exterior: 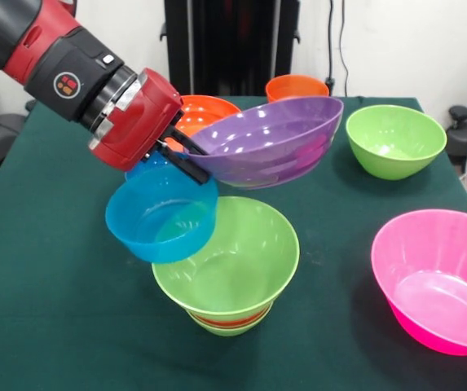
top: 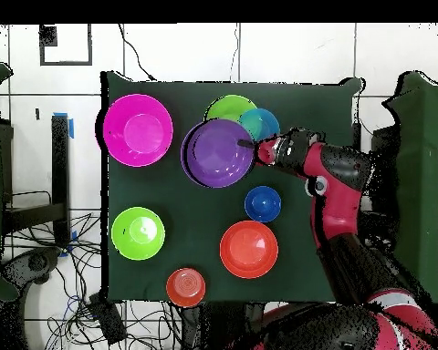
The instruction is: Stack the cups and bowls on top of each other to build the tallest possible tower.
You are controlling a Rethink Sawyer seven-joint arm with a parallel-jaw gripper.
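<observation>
My gripper [exterior: 182, 152] is shut on the rim of a wide purple bowl [exterior: 270, 138] and holds it tilted in the air, behind and above the tower. The tower [exterior: 229, 265] is a wide lime green bowl over an orange band and a small green base. A light blue bowl [exterior: 161, 213] hangs tilted over the tower's left rim, just below the gripper. In the overhead view the gripper [top: 257, 148] grips the purple bowl [top: 220, 152], which covers part of the green tower [top: 224, 108] and sits beside the light blue bowl [top: 261, 122].
A pink bowl [exterior: 437, 277] lies at the near right and a lime green bowl [exterior: 396, 138] at the far right. A large orange bowl [exterior: 209, 110] and a small orange bowl [exterior: 297, 85] stand at the back. A dark blue bowl [top: 262, 203] sits near the arm.
</observation>
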